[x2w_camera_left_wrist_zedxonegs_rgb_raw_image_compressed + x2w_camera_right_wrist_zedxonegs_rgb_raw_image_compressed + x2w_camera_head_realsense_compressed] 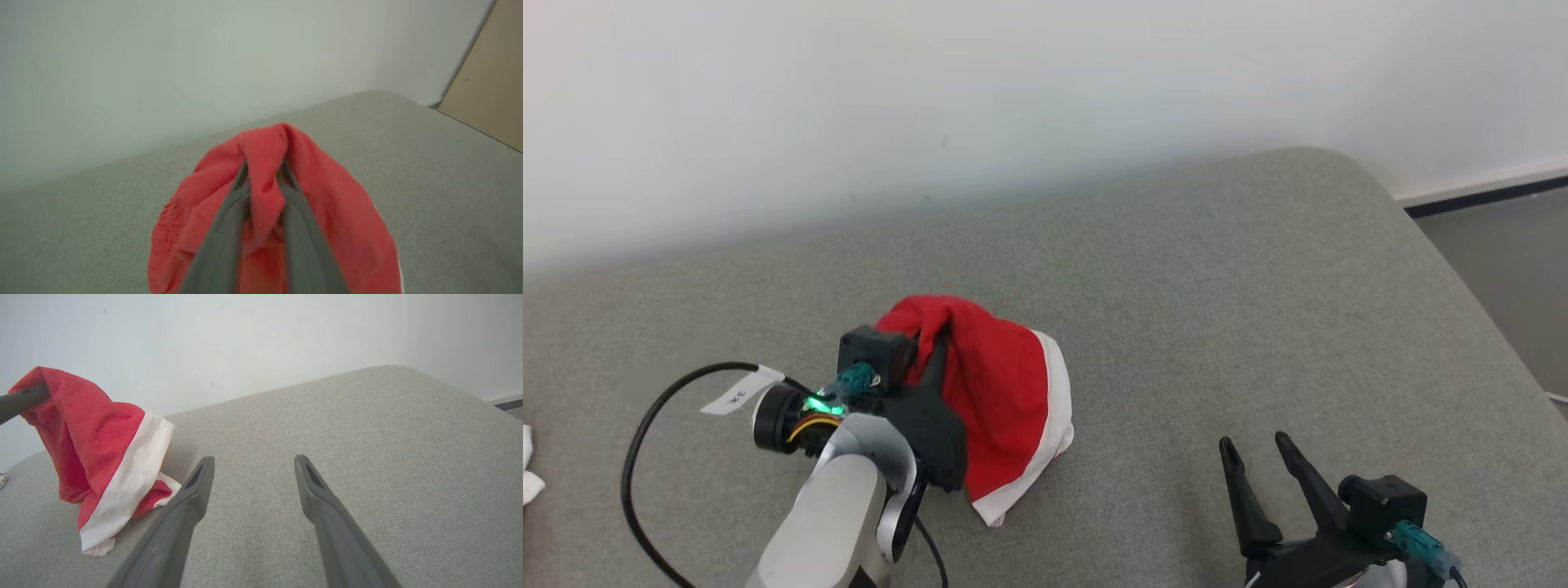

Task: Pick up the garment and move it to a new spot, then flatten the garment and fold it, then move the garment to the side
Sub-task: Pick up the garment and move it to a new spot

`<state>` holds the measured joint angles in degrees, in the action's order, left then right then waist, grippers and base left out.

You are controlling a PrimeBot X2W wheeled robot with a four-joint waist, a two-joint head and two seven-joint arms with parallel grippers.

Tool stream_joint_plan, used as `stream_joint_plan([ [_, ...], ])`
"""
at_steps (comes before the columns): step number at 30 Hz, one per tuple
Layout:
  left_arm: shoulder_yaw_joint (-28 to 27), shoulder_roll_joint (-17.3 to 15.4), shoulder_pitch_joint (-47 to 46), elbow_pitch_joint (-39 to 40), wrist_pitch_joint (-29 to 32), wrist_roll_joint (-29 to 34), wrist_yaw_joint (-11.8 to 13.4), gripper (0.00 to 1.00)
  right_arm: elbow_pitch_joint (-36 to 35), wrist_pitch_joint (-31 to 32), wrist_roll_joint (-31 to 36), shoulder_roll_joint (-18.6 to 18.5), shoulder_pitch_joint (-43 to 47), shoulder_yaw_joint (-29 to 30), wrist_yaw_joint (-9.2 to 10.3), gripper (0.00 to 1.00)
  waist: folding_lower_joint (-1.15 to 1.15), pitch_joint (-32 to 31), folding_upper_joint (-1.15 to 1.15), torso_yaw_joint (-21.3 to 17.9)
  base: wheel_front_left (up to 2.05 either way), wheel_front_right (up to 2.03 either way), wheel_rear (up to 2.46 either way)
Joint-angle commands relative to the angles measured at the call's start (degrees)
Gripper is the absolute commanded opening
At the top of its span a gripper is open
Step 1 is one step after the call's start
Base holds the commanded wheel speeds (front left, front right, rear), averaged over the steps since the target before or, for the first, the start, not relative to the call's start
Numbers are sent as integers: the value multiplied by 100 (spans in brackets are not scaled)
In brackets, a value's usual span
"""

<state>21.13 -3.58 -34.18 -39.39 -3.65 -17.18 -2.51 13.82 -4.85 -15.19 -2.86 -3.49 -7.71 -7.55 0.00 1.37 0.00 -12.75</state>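
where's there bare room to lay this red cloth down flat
Widest bare patch: the grey cushion between the red cloth, the wall and the cushion's right edge, beyond the open right hand. Crowded near left: the left hand pinching the cloth, with its black cable.

Pale grey-green woven-fabric padded bed (1217, 286), far right corner rounded. On it: red cloth garment with a white band (1005, 408), heaped, lower hem touching the fabric; small white item (528, 469) at the left edge, cut off
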Motion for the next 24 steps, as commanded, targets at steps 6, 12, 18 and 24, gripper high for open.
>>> stream_joint_plan([
  [6,32,42,-42,-516,-464,-169,-44,100,101,-83,-11,-5,-85,87,12,100,0,69,0,180,0,0,0],
  [12,-13,-45,386,-252,-1038,-287,-230,100,157,-112,75,-7,2,348,12,100,0,-109,0,533,0,0,0],
  [18,-461,-328,1549,1479,-1152,-289,-314,100,188,-399,60,-7,87,669,12,100,0,-229,0,894,0,0,0],
  [24,-1386,-202,2899,3191,-1155,-203,-260,100,285,-735,128,-6,61,1034,12,100,0,-253,0,1232,0,0,0],
])
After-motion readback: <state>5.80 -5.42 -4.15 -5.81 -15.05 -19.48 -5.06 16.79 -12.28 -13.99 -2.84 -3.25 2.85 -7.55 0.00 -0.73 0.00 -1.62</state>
